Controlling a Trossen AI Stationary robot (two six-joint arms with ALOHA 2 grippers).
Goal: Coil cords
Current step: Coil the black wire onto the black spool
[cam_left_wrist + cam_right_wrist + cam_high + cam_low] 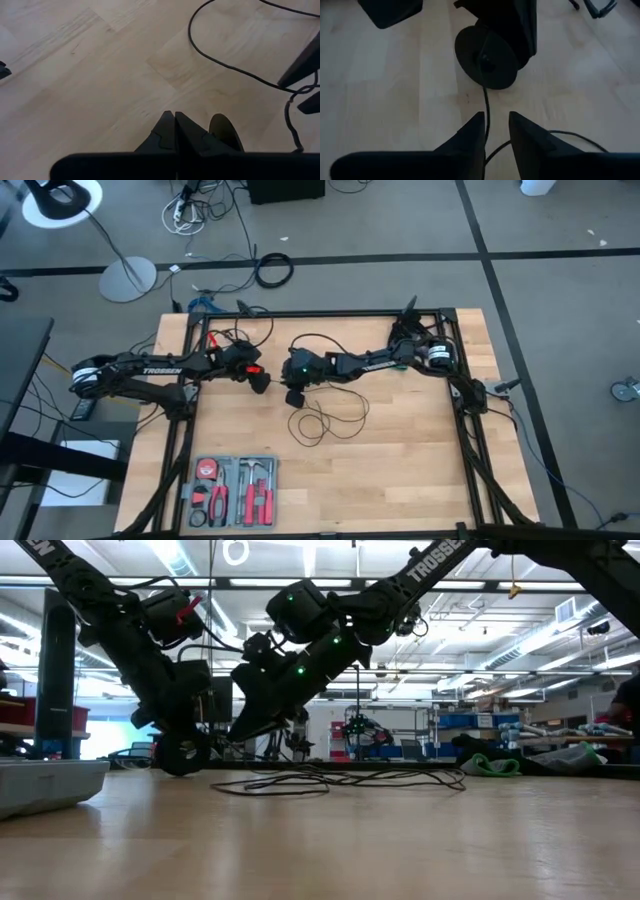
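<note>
Coiling looks barely under way, judging from the layout. The thin black cord [325, 418] lies mostly in loose, uneven loops on the bare wood of the table [400, 470], toward the front of the two grippers; no tidy coil shows anywhere.

The left gripper [174, 131] is low at the table's middle, fingers pressed flat together. The disc-shaped puck [489, 59] at the cord's end sits at that gripper's tip; the right wrist view shows the left arm's dark finger overlapping the puck's rim, so it appears pinned or pinched there. Whether it is truly gripped or only pressed against the wood cannot be told.

The right gripper [496, 131] hovers just beside, jaws a narrow gap apart, with the cord running from the puck down between them. The strand does not visibly touch either finger, so nothing looks held.

Left to do, by this judgement: nearly all the gathering and winding of the loops.

Hard to make out:
- The cord's far end, lost under the right arm in the high view.
- In the low view, the loops flatten into a single tangle.
- The tool tray [232, 490] at the front left edge is small, its contents hidden in the low view.
</note>
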